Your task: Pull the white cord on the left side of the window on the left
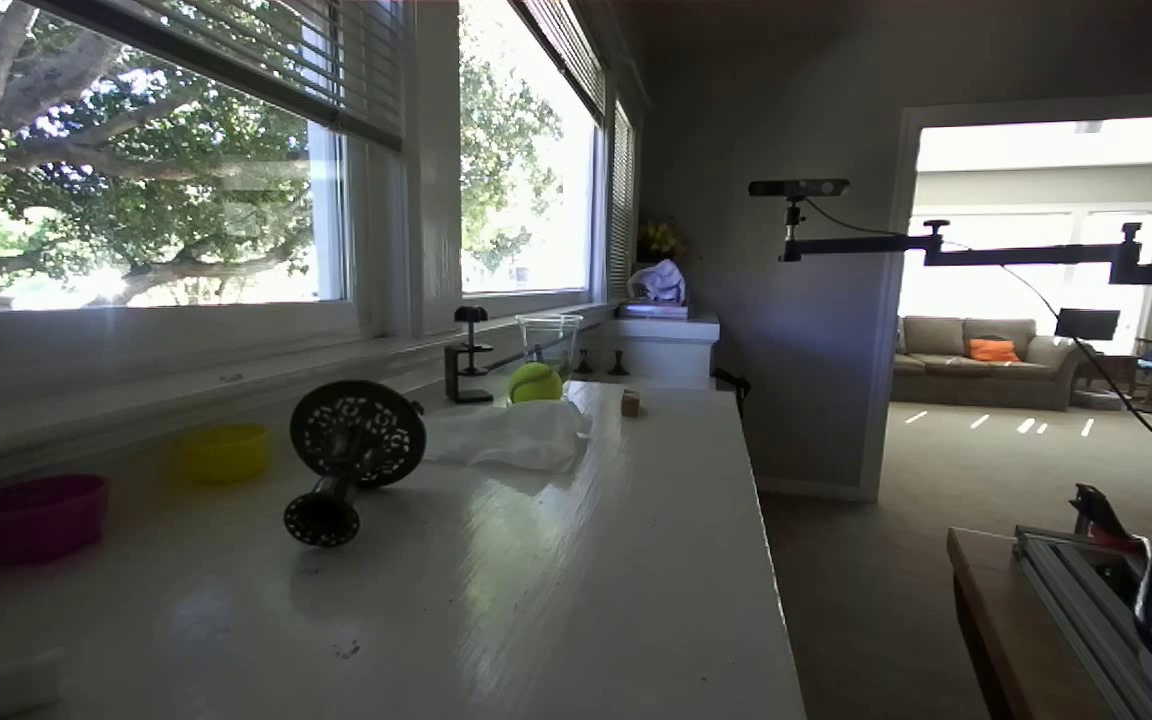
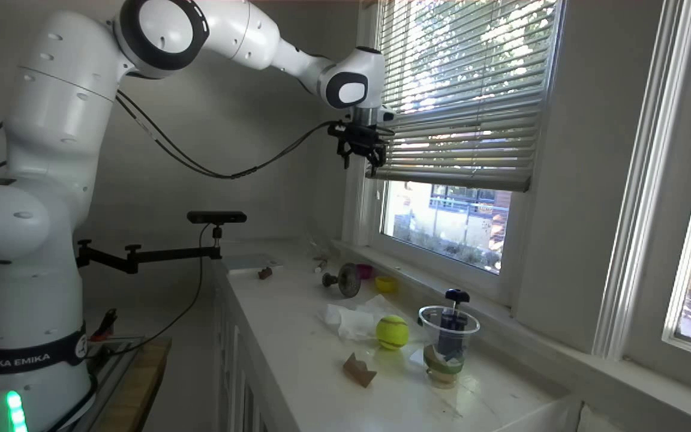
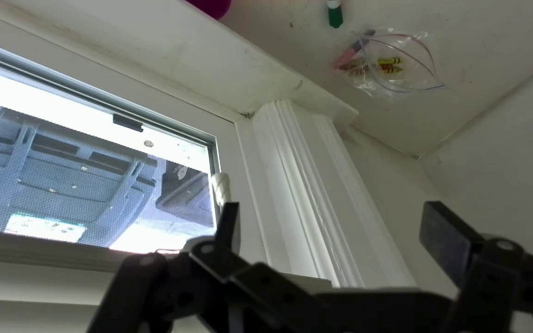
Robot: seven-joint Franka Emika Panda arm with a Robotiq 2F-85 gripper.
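Observation:
The left-hand window (image 2: 447,222) is half covered by white slat blinds (image 2: 471,102); the same window (image 1: 186,200) shows tree branches behind its glass. In the wrist view, a short twisted white piece, apparently the end of the white cord (image 3: 221,188), hangs against the window frame's side edge. My gripper (image 3: 338,226) is open, its fingers wide apart with nothing between them. The cord end lies just beyond the tip of the finger on the window side, outside the gap; contact cannot be told. Seen from outside, the gripper (image 2: 360,165) hangs pointing down beside the blinds' left edge.
Below runs a white counter (image 2: 297,336) with a tennis ball (image 2: 392,332), a clear cup (image 2: 465,342), a dark metal stand (image 1: 361,440) and magenta (image 1: 41,518) and yellow (image 1: 224,452) bowls. A bag of crayons (image 3: 400,69) lies near the wall corner. Window trim (image 3: 303,185) stands behind the jaws.

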